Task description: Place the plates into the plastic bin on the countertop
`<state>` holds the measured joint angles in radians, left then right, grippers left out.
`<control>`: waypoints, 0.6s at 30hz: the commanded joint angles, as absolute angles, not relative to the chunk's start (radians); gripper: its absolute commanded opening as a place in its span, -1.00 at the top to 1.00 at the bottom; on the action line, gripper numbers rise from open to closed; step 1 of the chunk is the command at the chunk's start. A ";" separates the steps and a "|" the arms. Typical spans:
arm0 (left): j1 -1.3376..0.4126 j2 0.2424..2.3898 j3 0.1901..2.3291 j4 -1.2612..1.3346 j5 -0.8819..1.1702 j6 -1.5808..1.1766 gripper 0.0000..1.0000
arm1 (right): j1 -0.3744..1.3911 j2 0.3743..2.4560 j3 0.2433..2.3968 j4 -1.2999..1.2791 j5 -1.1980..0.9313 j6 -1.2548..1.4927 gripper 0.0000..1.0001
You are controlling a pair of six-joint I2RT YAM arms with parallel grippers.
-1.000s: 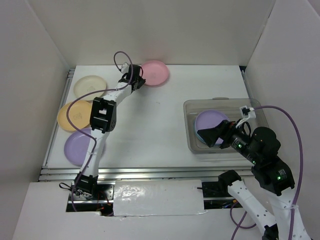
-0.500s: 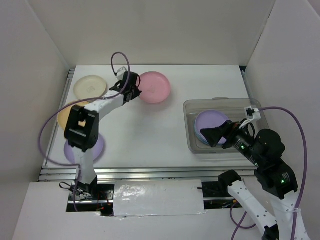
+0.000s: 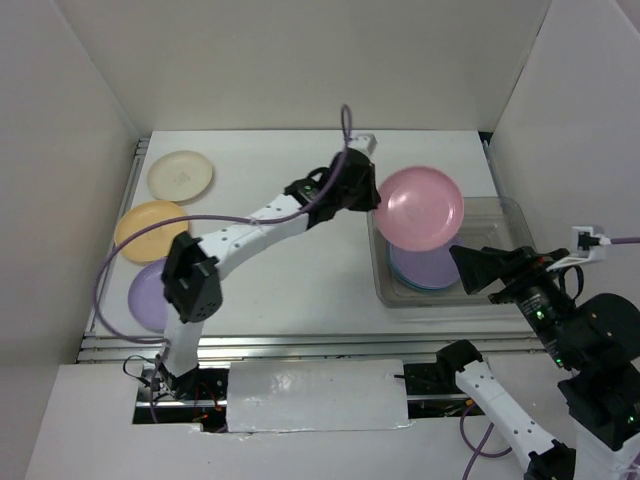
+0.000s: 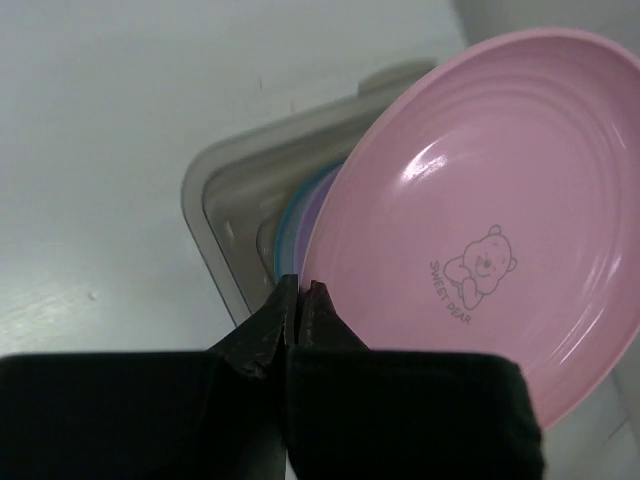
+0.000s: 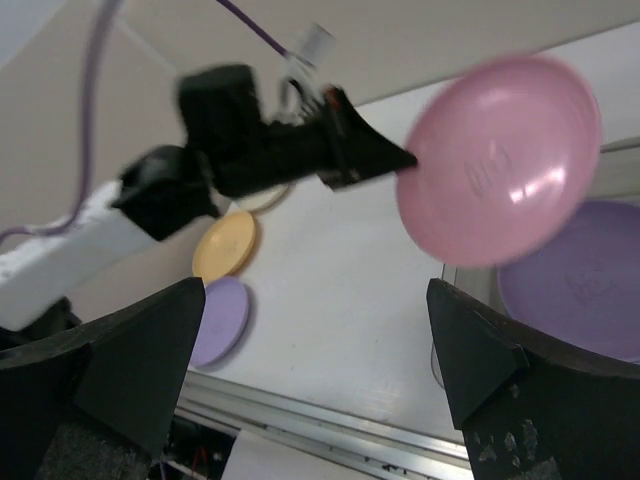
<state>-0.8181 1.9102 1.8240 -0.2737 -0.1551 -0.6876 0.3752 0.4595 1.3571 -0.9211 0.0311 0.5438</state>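
Note:
My left gripper (image 3: 372, 200) is shut on the rim of the pink plate (image 3: 420, 208) and holds it tilted in the air over the left end of the plastic bin (image 3: 378, 270). In the left wrist view the jaws (image 4: 302, 290) pinch the pink plate's (image 4: 480, 230) edge above the bin (image 4: 215, 200). A lavender plate (image 3: 425, 262) lies in the bin on a blue plate (image 3: 412, 284). My right gripper (image 3: 478, 266) is open and empty, high above the bin's right part. In the right wrist view its jaws (image 5: 315, 300) stand wide apart, facing the pink plate (image 5: 500, 160).
On the countertop's left side lie a cream plate (image 3: 180, 175), an orange-yellow plate (image 3: 150, 230) and a second lavender plate (image 3: 148, 298), partly under the left arm. White walls close in the left, back and right. A metal rail (image 3: 300, 345) runs along the near edge.
My left gripper has lifted the pink plate from the back middle of the countertop and swung it right, over the bin. My right gripper has moved up and to the right, high above the bin.

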 commanded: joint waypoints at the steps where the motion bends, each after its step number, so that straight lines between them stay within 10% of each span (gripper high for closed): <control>1: -0.876 2.066 1.960 -0.406 -0.101 -0.660 1.00 | 0.382 0.454 1.431 -1.012 0.123 0.563 -1.00; 15: -0.870 2.353 2.253 -0.471 -0.027 -0.741 0.99 | 0.380 0.439 1.505 -1.097 0.140 0.548 -1.00; 17: -0.876 2.339 2.244 -0.485 -0.046 -0.741 0.55 | 0.383 0.439 1.503 -1.092 0.137 0.545 -1.00; 18: -0.885 2.330 2.240 -0.486 -0.060 -0.741 0.01 | 0.385 0.439 1.499 -1.088 0.129 0.545 -1.00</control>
